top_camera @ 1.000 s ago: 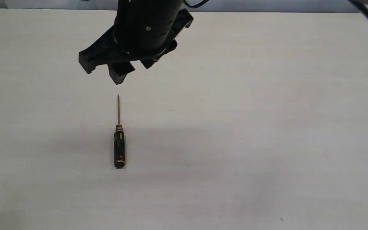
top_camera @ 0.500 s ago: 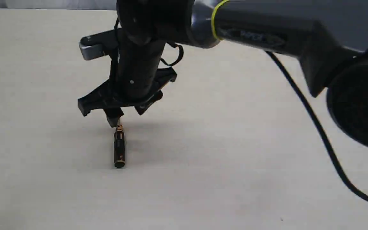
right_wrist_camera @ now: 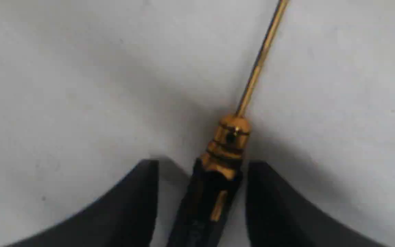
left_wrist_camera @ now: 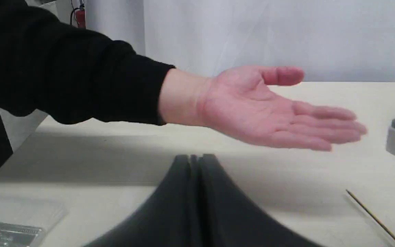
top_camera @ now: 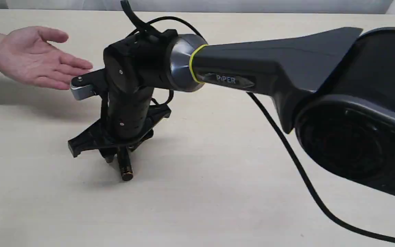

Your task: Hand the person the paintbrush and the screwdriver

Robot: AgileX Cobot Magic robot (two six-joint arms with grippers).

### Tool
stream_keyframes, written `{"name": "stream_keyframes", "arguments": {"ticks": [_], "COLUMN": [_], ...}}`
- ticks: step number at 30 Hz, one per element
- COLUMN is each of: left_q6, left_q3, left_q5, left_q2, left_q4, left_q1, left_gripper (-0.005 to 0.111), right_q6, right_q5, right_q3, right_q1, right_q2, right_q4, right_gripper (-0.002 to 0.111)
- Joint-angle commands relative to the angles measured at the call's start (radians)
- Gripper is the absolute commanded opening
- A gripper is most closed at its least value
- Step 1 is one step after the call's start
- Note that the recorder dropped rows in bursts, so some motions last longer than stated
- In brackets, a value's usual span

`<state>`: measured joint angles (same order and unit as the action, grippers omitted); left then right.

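Pale tabletop [top_camera: 218,212] is seen under the screwdriver [right_wrist_camera: 218,178], straddled by the right pincer [right_wrist_camera: 202,166], parted, not clamped. The left pincer [left_wrist_camera: 195,159] is pressed together, empty; the person's hand [left_wrist_camera: 269,109] is held open.

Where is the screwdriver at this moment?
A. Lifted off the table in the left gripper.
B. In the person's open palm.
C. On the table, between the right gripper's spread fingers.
C: the right wrist view shows the screwdriver lying on the table, its black handle between the spread fingers of the right gripper, with a gap on one side. The person's hand holds nothing.
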<state>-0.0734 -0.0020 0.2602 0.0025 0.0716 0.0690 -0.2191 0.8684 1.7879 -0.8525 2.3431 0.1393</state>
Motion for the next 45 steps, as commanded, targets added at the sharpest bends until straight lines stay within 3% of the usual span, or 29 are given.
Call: {"name": "stream_keyframes", "arguments": {"ticks": [1,5,9,16,26,33,38,41,45], "left_q6": [-0.002,-0.002,-0.002,-0.002,-0.002,-0.002,-0.002,-0.002,-0.002], "left_q3": [0.002,0.002,0.002,0.002,0.002,0.002,0.002,0.002,0.002], "left_q5": [-0.012,-0.012,-0.012,-0.008,-0.01,-0.01,-0.01,-0.01,-0.01], "left_q2": [-0.002,-0.002,-0.002,-0.002,-0.002,-0.002,-0.002,-0.002,-0.002], "left_q4": [-0.002,-0.002,-0.002,-0.004,-0.004,-0.004,-0.004,-0.004,-0.004], "left_q1": [-0.006,-0.006,-0.006,-0.006,-0.006,-0.006,-0.006,-0.006,-0.006], "left_gripper": [0.0,0.0,0.0,0.0,0.0,0.0,0.0,0.0,0.0], "right_q6": [-0.015,-0.012,0.025,0.16,0.197,0.175,0.175,0.17,0.176], "right_q5": [-0.004,0.012,0.108,0.199,0.062,0.008,-0.027,-0.075,-0.096], "right_q3": [-0.002,-0.002,0.024,0.039,0.091,0.237,0.271,0.271,0.271], "right_q1": [0.003,0.003,0.003,-0.044,-0.139,-0.133,-0.092,-0.062,-0.033], "right_q2": [0.035,0.042,0.031,-0.07,-0.328,-0.295,-0.206,-0.154,-0.114], "right_q4": [-0.009,-0.017,-0.056,0.03,-0.048,-0.2,-0.207,-0.2,-0.154], "right_gripper": [0.035,0.024,0.004,0.004,0.004,0.004,0.004,0.012,0.04]}}
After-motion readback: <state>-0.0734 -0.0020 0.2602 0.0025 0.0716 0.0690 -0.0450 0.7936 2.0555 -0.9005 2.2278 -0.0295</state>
